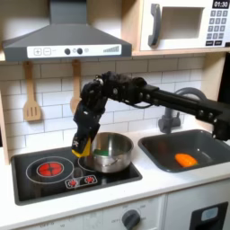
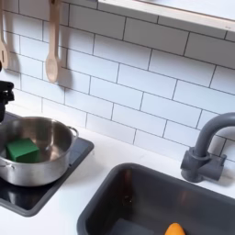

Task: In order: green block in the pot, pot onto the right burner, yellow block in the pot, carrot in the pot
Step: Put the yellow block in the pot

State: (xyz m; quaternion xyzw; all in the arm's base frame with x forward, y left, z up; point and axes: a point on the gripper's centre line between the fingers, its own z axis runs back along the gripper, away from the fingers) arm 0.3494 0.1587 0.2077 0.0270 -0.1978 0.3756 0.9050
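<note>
The claw [image 1: 83,147] points downward at the end of the black arm [image 1: 148,94], just above the stove top [image 1: 36,184] in the first exterior view, and it holds the yellow block [image 1: 82,151] pinched between its fingers. Immediately beside the claw, toward the first exterior view's right, sits the pot [image 1: 110,153], a shiny silver round vessel resting on the stove's right burner. In the second exterior view the green block [image 2: 23,150] lies inside the pot [image 2: 55,138], against its inner wall. On the other side of the claw, toward the first exterior view's left, the red burner ring [image 1: 49,168] glows bare. Well beyond the pot from the claw, set into the white table [image 1: 171,184], is the sink [image 1: 166,154] with its dark curved faucet [image 2: 207,147]. The carrot [image 1: 185,160] lies on the sink floor, well apart from the claw.
</note>
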